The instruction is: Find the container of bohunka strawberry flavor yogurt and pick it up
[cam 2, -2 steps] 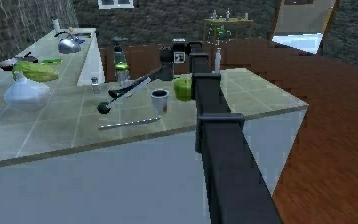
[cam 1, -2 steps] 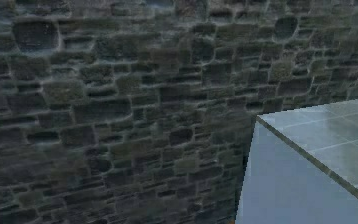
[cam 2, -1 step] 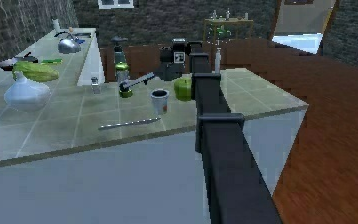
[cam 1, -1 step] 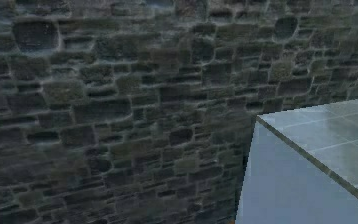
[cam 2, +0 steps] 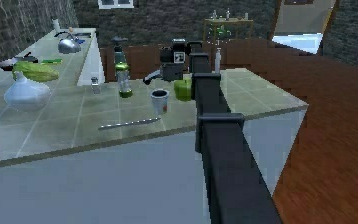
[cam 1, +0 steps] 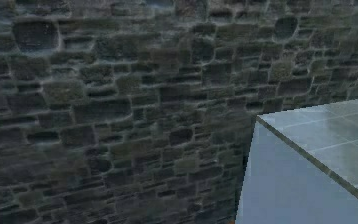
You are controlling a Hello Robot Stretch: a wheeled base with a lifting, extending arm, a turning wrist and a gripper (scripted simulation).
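Arm (cam 2: 227,150) is a dark bar running up from the bottom edge across the worktop (cam 2: 57,135), which has a pale tiled top and a plain grey front. Nearest on the top is a long thin utensil (cam 2: 127,124) lying flat left of the arm. Past it stands a pale cup (cam 2: 159,100), then a small green tub (cam 2: 183,88) just beside the arm. Left of those are a dark-capped bottle with green contents (cam 2: 122,75) and a small glass (cam 2: 95,86). The end effector (cam 2: 157,73) sits at the arm's far end, above the cup and tub. Worktop items stand right at and behind it, so I can't tell its grip state or whether it holds anything. The yogurt container can't be ID'd for certain; the blobs nearest the fingers are the green tub and the cup. Farther left are a clear round flask (cam 2: 25,92), something leafy green (cam 2: 37,70), then a metal kettle (cam 2: 72,42) at the far end. Beyond the worktop there is red-brown wood floor (cam 2: 327,150), a small table with bottles (cam 2: 229,22), and a framed panel leaning by the wall (cam 2: 305,25). In the forward view a worktop corner (cam 1: 327,130) is at lower right, with a dark stone wall (cam 1: 107,100) behind it.
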